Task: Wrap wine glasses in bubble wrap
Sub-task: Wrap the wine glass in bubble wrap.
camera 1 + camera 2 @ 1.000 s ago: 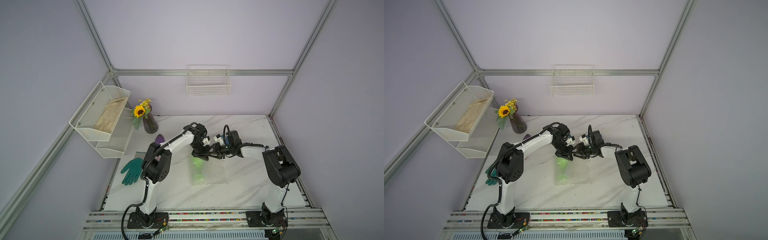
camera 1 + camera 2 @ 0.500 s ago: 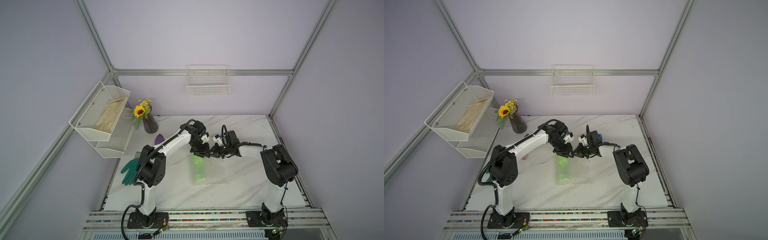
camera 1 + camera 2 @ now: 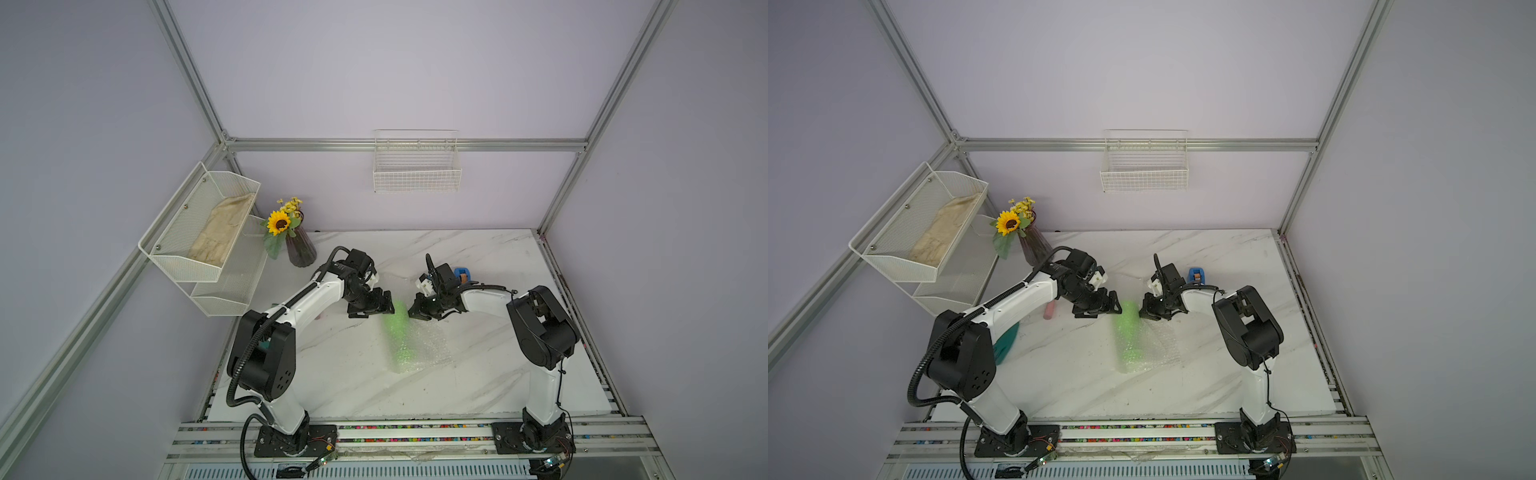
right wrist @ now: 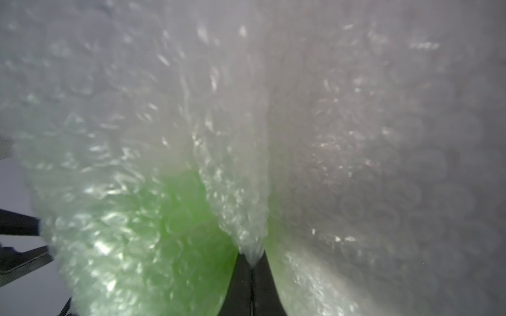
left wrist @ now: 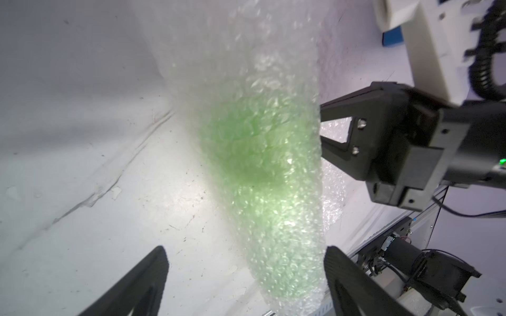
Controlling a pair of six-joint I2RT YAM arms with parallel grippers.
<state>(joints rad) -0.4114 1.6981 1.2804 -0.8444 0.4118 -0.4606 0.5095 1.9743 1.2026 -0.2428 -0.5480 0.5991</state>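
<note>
A dark vase [image 3: 300,249] of flowers stands back left, a blue tape dispenser [image 3: 462,273] behind the right arm (a teal glove [image 3: 1007,338] lies under the left). In the middle of the white marble table [image 3: 478,386], the goblet [image 3: 399,328] lies rolled in bubble wrap [image 3: 432,347], a green blur. The left gripper [image 3: 374,306] gapes beside the roll; the right gripper [image 4: 250,264] pinches a fold of wrap.

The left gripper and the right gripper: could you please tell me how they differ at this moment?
The left gripper has its jaws spread wide and grips nothing; the right gripper is shut, pinching a fold of the bubble wrap. The left gripper stands on one side of the wrapped green goblet, the right gripper on the opposite side. Both are black and reach toward the goblet's far end.
</note>
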